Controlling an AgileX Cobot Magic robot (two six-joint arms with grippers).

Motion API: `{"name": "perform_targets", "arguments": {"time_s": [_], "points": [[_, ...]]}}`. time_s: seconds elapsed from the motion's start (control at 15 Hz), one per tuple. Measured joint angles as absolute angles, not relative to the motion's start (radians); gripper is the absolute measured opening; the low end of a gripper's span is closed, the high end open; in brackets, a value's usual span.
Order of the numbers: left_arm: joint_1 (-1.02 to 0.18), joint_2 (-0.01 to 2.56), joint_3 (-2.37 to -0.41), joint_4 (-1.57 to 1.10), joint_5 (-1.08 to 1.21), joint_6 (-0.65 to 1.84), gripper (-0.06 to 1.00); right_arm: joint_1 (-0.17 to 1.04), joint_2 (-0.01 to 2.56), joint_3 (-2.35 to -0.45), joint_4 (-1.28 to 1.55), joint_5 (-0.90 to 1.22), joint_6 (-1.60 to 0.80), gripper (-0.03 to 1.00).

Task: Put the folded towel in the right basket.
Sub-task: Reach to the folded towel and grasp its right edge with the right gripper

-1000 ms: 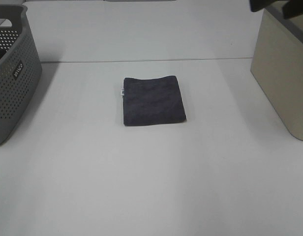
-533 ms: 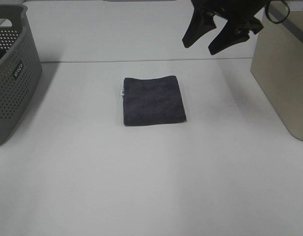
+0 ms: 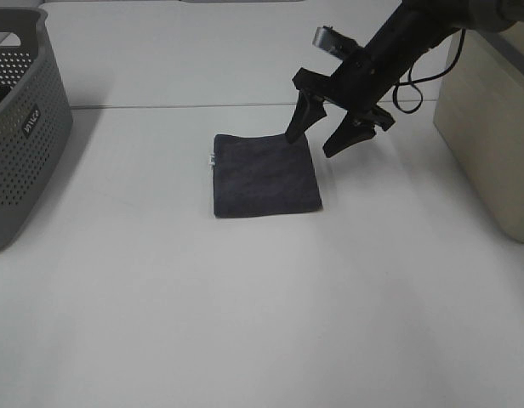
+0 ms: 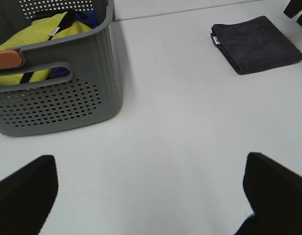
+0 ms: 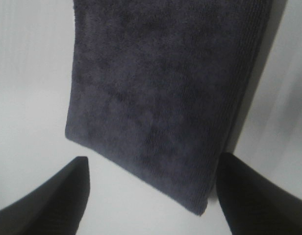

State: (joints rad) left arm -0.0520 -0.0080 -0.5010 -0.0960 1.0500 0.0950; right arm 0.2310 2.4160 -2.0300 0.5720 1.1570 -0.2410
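1. The towel [image 3: 265, 174] lies flat on the tabletop [image 3: 245, 323], near the middle, folded into a neat dark square. It is well apart from both baskets and nothing grips it. A small light tag shows at its left edge.
2. The right hand [image 3: 313, 144] is at the towel's far right corner, tilted down, with its fingers apart and nothing between them. In the high view, one fingertip is over the corner and the other is just off the right edge, over bare tabletop. The wrist view shows the corner lying in the gap between the two fingers.
   - I cannot tell whether either tip touches the cloth.
   - Judgement: the spread fits a pinch across this corner. That is the edge nearest the right arm, and the fold layers stack there, so one bite should lift them together.
3. The right basket [image 3: 492, 136] is beige with plain walls and stands at the right edge of the tabletop, just beyond the right arm. Its opening is out of view. Judgement: the carry should be short once the towel is held, but it must clear the wall.
4. The left hand [image 4: 151, 196] has its fingers wide apart and holds nothing. It is held up and back from the left basket [image 4: 67, 103] and far from the towel. Judgement: it is parked clear, since this job needs one arm.
5. The left basket is grey and perforated and holds yellow and dark clothes [image 4: 38, 34]. It is not the target.
6. Risk, as a judgement: a shallow corner grip may catch only the top layer and open the fold.
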Motion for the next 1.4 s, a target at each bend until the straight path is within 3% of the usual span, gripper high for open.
{"name": "perform_targets", "arguments": {"time_s": [0.33, 1.0, 1.2, 1.4], "points": [[-0.052, -0.008, -0.501, -0.096, 1.050, 0.095, 0.98, 0.231, 2.553, -2.094, 0.579, 1.125, -0.256, 0.69], [-0.052, -0.008, -0.501, -0.096, 1.050, 0.095, 0.98, 0.231, 2.559, -2.098, 0.550, 1.057, -0.272, 0.66], [-0.052, -0.008, -0.501, -0.096, 1.050, 0.095, 0.98, 0.247, 2.559, -2.098, 0.564, 1.029, -0.301, 0.57], [-0.052, -0.008, -0.501, -0.096, 1.050, 0.095, 0.98, 0.255, 2.559, -2.098, 0.603, 1.006, -0.304, 0.32]]}}
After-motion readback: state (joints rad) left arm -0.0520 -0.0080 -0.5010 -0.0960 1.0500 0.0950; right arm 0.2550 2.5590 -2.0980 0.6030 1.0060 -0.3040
